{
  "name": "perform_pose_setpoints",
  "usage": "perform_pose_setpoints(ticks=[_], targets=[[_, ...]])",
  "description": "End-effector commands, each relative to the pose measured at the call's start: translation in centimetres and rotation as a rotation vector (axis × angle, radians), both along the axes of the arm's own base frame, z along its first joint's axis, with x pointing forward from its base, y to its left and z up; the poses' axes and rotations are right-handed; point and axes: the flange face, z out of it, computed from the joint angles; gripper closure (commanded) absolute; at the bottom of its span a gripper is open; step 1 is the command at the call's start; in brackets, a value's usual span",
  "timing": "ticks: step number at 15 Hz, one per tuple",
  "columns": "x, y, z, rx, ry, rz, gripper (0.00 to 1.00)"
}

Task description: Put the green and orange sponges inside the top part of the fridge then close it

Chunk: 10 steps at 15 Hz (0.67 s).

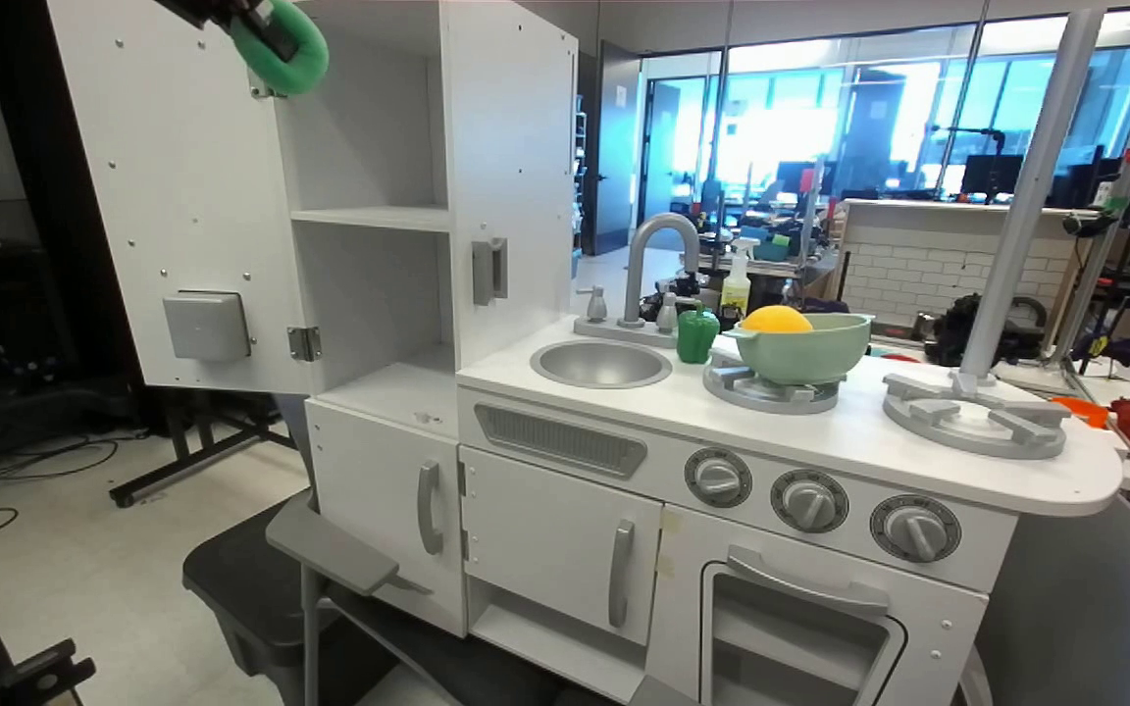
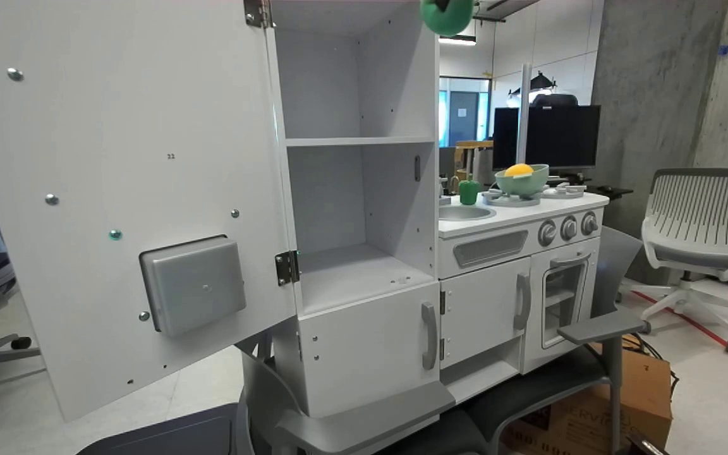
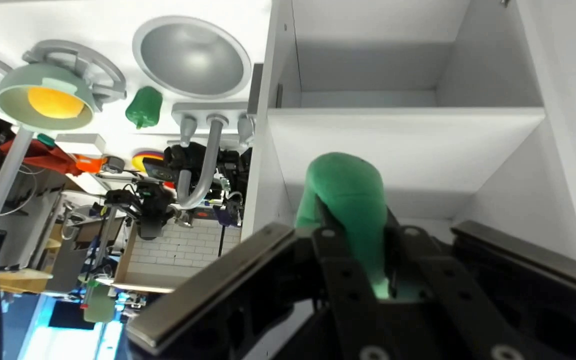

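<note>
White fridge (image 1: 516, 147), one door (image 1: 182, 196) open — jaws hold one green sponge (image 3: 348, 187)

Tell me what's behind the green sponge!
In the wrist view, behind the green sponge you see the fridge's top part and its shelf. Whatever the sponge and claw cover is hidden.

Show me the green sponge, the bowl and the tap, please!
Green sponge (image 3: 360, 207): in the wrist view, on its rounded bulge.
Bowl (image 1: 802, 357): in an exterior view, on its outer wall.
Tap (image 1: 636, 277): in an exterior view, on its upright pipe.
</note>
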Motion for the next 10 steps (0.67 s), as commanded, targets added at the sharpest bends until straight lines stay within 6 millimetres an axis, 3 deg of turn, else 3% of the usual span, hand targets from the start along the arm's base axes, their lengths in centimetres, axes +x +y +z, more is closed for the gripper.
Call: perform_pose_setpoints(ticks=[1, 4, 10], targets=[[6.0, 2.4, 0.1, 0.034, -0.037, -0.020, 0.96], [9.7, 4.3, -1.6, 0.017, -0.043, -0.026, 0.96], [13.4, 7.5, -5.0, -0.012, -0.027, -0.002, 0.96]])
